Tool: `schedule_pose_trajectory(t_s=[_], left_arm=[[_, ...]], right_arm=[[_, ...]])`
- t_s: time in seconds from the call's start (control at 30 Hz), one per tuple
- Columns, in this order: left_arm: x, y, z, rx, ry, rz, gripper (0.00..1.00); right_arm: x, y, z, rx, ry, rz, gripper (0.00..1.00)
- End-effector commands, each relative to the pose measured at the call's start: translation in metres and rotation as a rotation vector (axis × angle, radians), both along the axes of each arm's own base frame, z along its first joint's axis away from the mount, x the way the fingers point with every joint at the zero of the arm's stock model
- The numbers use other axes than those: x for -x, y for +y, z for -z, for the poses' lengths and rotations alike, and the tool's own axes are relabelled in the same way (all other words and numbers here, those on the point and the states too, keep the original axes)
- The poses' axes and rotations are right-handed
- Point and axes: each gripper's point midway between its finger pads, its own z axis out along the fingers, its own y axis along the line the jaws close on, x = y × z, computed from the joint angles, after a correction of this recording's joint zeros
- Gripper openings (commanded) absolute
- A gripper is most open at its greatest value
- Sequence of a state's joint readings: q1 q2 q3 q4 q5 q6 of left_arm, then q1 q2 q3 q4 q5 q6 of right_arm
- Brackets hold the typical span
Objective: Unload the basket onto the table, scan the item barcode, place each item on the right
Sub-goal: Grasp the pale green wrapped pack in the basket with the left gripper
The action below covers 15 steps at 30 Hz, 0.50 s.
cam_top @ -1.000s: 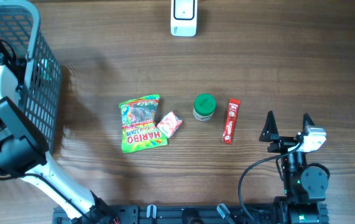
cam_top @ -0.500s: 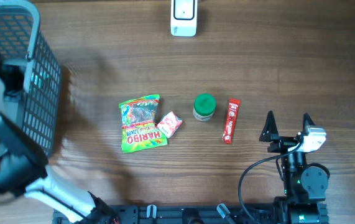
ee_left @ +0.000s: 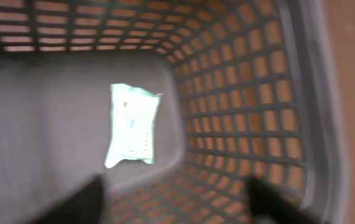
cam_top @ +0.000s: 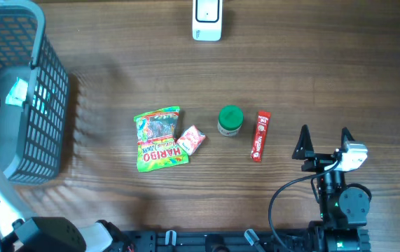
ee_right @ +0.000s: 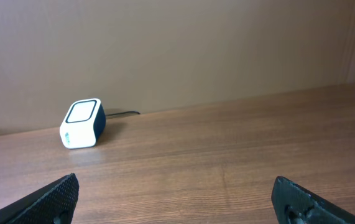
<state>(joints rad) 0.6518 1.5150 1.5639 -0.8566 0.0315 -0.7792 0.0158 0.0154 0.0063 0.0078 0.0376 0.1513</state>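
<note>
A wooden table carries the whole scene. At its left end, a grey mesh basket opens beneath the left gripper, whose fingers show only as two blurred dark tips, spread apart with nothing between them. The right gripper sits at the near edge of the table, its fingers also released, wide and empty, pointing across bare wood. A green-and-yellow Haribo bag lies well to the left of the right fingers, farthest from them in a short row of goods. The white scanner stands far ahead of those fingers and to their left, at the table's far edge. A jar with a green lid stands midway along the row. A red stick lies nearest the right fingers, just to their left and apart from them. A pale packet lies flat on the basket floor beyond the left fingertips, touching neither and closer to the one at the left of the wrist view. A pink wrapper rests just beside the bag, on the side facing the right fingers.
</note>
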Motion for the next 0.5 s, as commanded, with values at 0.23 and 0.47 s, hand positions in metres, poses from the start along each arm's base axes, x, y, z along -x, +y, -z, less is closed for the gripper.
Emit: schedule_pose_trajectory(t_s=[0.23,0.47], left_arm=[[-0.014,0.017,0.153,0.158,0.353,-0.011,1.0],[-0.031,0.005,0.222,0.219,0.457,0.036,1.0]], right_arm=[[0.001,-0.002,-0.003,0.018,-0.012,0.01,1.0],[0.001,-0.002,-0.003,0.018,-0.012,0.01,1.0]])
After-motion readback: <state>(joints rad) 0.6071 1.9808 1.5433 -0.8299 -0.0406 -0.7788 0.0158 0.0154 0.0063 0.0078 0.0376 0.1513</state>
